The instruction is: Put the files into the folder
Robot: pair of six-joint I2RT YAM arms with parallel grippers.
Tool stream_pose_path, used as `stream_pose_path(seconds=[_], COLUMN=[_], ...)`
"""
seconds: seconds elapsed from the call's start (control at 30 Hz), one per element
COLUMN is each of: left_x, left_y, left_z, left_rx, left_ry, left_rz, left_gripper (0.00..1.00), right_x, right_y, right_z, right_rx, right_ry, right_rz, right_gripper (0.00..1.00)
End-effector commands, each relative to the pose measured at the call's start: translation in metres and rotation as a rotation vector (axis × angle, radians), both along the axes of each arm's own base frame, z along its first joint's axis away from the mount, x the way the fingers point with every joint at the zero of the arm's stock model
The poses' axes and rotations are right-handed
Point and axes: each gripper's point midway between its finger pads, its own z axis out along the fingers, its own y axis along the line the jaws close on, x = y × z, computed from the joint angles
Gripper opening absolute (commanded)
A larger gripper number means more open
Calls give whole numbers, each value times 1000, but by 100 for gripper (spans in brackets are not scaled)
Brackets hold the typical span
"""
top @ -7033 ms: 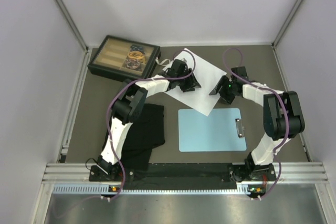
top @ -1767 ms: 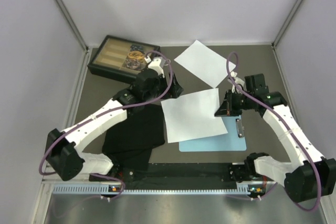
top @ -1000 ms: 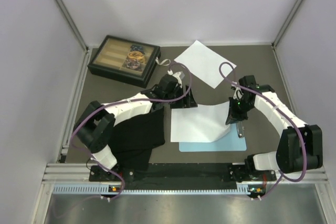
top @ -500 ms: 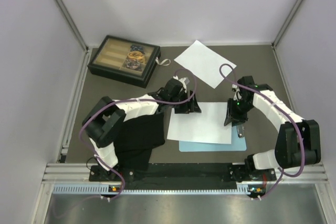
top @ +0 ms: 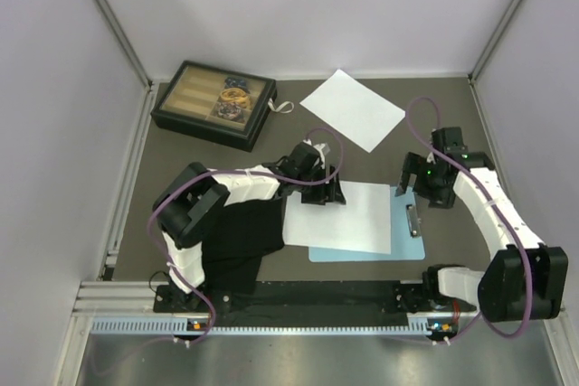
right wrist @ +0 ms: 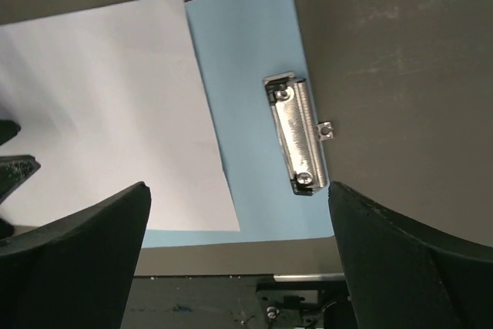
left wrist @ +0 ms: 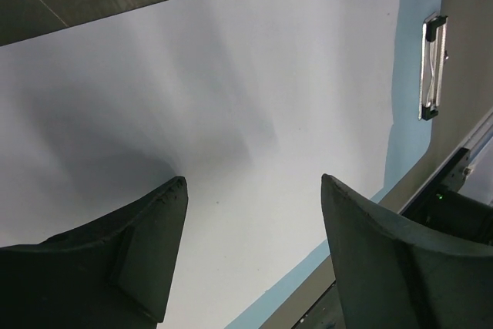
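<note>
**Dark bench (top: 434, 106): one file laid on the folder (right wrist: 246, 59), not yet clipped**

The first sheet (top: 339, 216) lies flat on the light-blue folder, covering most of it. It sits slightly askew, with a strip of blue showing along the near edge and at the clip end. Its nearest edge stops short of the silver clip (right wrist: 296, 132), so nothing is pinned. The second sheet (top: 353, 108) lies well apart, at the far side of the bench.

The left claw (left wrist: 254, 181) stands over the sheet's far-left part with its fingers apart. Whether the tips touch the paper cannot be told. The right claw (right wrist: 237, 186) hangs above the clip end, spread wide and holding nothing.

The step in hand appears to be seating this sheet. To do it well, square the paper to the folder's edges first. One claw should steady the paper with light downward contact while the other raises the clip lever. The sheet then slides under the clip without buckling. Thin paper creases easily, so push flat and slowly.
</note>
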Motion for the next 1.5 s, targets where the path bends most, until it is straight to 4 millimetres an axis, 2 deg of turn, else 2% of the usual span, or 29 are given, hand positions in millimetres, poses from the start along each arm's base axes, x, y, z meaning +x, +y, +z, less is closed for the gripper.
stream_pose_path(seconds=[0.0, 0.03, 0.1, 0.23, 0.33, 0.37, 0.4, 0.57, 0.7, 0.8, 0.93, 1.13, 1.33, 1.47], left_x=[-17, -23, -35, -55, -72, -78, -92, -127, -161, -175, -179, -173, -175, -157], left_y=[-17, -15, -24, -27, -26, -26, -26, -17, -21, -26, -29, -18, -19, -6], left_z=[13, 11, 21, 26, 33, 34, 29, 19, 17, 9, 0, -21, -32, -44], left_rx=[56, 95, 114, 157, 161, 158, 165, 213, 187, 192, 197, 282, 288, 361], left_ry=[-68, -64, -107, -149, -177, -188, -183, -144, -113, -70, -24, -18, 16, -3], left_rz=[-88, -109, -148, -198, -254, -273, -314, -402, -449, -436, -381, -338, -316, -243], left_gripper=[75, 74, 74, 73, 66, 60, 58, 52, 48, 48, 49, 53, 56, 57], right_x=[12, 9, 9, 14, 13, 13, 13, 20, 24, 23, 23, 23, 23, 22], right_y=[-23, -28, -23, -23, -30, -32, -33, -31, -25, -23, -20, -22, -25, -24], right_z=[-3, -12, -19, -37, -47, -49, -50, -55, -61, -70, -76, -81, -87, -91], right_rx=[-31, -24, 29, 61, 23, 8, 4, 19, 53, 60, 78, 62, 49, 59], right_ry=[-16, 7, 21, 31, 68, 75, 78, 86, 81, 101, 106, 116, 124, 130], right_rz=[-92, -118, -124, -171, -187, -193, -194, -179, -170, -161, -153, -156, -175, -186], right_gripper=[97, 97, 95, 92, 90, 88, 86, 83, 82, 82, 82, 83, 84, 84])
